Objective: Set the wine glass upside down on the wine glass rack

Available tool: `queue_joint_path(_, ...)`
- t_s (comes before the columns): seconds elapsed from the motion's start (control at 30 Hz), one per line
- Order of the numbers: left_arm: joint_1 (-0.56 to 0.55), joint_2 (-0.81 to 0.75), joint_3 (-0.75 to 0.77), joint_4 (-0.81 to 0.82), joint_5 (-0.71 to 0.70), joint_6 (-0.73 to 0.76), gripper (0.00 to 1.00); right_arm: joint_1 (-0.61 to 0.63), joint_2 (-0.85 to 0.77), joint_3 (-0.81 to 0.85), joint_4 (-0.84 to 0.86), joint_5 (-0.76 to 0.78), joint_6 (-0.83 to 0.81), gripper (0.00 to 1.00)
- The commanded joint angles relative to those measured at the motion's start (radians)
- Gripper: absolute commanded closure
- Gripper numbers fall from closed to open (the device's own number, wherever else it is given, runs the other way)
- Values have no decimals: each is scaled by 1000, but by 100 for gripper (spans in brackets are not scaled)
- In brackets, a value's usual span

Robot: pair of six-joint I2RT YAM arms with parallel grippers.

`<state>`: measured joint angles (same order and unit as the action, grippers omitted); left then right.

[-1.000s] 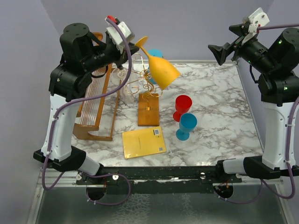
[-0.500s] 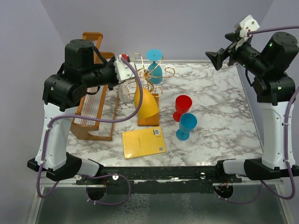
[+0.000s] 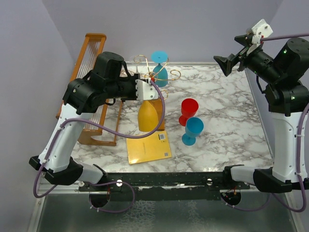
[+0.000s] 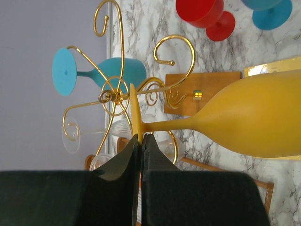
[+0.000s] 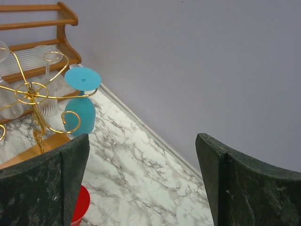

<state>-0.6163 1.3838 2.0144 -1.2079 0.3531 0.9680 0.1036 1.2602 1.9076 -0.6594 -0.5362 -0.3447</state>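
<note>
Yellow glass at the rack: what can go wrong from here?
1. The left gripper pinches the yellow glass only by its foot's rim; the big bowl could swing or slip.
2. The foot is right by the curls of the gold rack; a snag might tip it or knock off the hanging blue glass.

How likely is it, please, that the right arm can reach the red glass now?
Probably yes: the right gripper hangs open, high at the far right; nothing stands between it and the red glass, though a blue glass stands close by.
</note>
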Motion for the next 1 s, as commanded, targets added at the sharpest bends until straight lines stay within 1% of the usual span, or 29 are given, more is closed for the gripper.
queue_joint_path(0.0, -22, 10, -7, 40, -130, 23, 100, -1, -4, -10, 8, -15, 4, 6)
queue_joint_path(0.3, -63, 43, -6, 78, -158, 35, 100, -2, 1, -18, 9, -17, 1, 6)
queue_joint_path(0.6, -93, 72, -32, 127, -319, 38, 100, -1, 2, -23, 3, -26, -5, 6)
queue_joint_path(0.97, -102, 81, -71, 172, -415, 20, 100, -1, 8, -22, 1, -23, -5, 6)
